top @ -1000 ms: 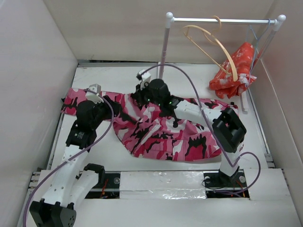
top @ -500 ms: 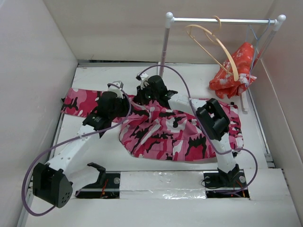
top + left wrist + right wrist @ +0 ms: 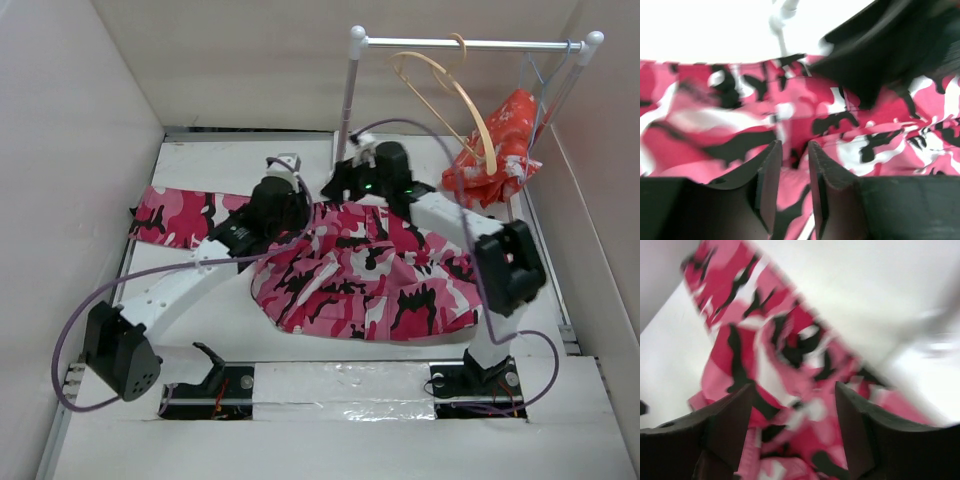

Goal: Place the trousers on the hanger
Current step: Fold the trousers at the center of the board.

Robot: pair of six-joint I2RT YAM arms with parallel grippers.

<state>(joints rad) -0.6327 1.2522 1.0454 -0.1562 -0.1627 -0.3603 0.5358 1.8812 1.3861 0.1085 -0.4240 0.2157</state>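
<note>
Right gripper (image 3: 792, 390) sits further right than a sec ago, now released over trousers (image 3: 350, 270), flat on worktop (image 3: 230, 160). Left gripper (image 3: 793, 147) nearly shut; we can't tell if holding. Pinch them firmly w/ both before lifting to hanger (image 3: 470, 100).

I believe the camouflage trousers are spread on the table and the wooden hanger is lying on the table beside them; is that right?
Not quite: the trousers are spread on the table, but the wooden hanger hangs from the rail at the back right, as the top external view shows.
</note>
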